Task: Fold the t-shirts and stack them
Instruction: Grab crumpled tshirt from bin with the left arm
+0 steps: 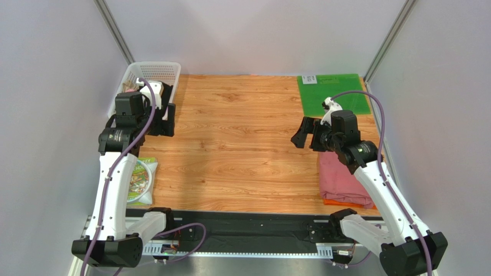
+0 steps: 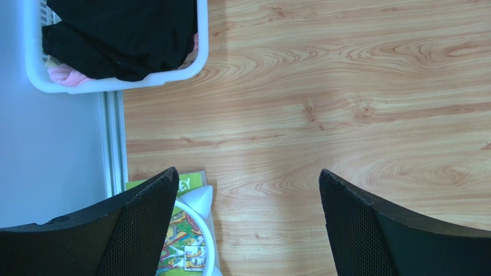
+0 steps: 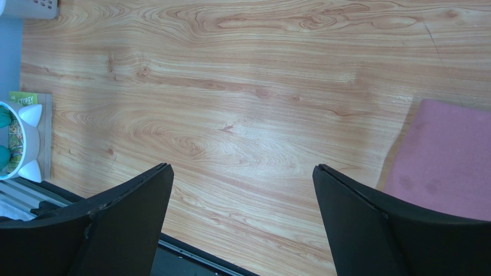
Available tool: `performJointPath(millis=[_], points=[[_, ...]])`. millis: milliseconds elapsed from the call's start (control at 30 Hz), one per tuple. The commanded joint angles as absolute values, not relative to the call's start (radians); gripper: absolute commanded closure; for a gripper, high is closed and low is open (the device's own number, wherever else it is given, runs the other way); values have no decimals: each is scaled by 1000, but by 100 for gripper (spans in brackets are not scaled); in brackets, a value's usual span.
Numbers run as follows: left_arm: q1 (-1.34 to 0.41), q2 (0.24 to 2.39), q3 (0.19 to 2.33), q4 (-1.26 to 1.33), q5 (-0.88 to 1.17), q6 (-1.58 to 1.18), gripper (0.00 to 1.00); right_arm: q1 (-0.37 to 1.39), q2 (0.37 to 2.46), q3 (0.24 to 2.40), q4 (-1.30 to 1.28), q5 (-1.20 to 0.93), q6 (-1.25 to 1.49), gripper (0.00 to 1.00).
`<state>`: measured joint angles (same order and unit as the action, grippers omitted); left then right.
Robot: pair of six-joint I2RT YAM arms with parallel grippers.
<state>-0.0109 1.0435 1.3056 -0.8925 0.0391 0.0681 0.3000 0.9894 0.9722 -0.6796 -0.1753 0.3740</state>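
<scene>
A folded dusty-pink t-shirt (image 1: 343, 177) lies at the table's near right, and an orange t-shirt (image 1: 339, 202) shows as a thin edge beneath it. The pink t-shirt (image 3: 449, 155) also fills the right side of the right wrist view. A crumpled black t-shirt (image 2: 127, 34) sits in the white basket (image 2: 115, 85), with a bit of pink cloth (image 2: 63, 76) under it. My left gripper (image 1: 167, 110) hovers just in front of the basket, open and empty (image 2: 248, 178). Left of the pink stack, my right gripper (image 1: 308, 133) hangs over bare wood, open and empty (image 3: 242, 172).
The white basket (image 1: 154, 72) stands at the far left corner. A stiff green mat (image 1: 334, 92) lies at the far right. A colourful book with a white, eared round holder on top rests at the near left edge (image 2: 184, 241). Grey walls close in on both sides.
</scene>
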Motion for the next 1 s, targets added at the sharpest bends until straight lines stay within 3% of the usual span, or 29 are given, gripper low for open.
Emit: performJointPath(millis=[0, 600, 967], points=[[-6, 1058, 1335, -848, 14, 54, 4, 304, 971, 1000, -650, -187, 376, 0], [83, 1486, 1476, -695, 20, 37, 1, 305, 922, 959, -625, -132, 393, 0], [199, 1782, 1736, -732, 104, -48, 5, 305, 804, 937, -656, -92, 333, 0]])
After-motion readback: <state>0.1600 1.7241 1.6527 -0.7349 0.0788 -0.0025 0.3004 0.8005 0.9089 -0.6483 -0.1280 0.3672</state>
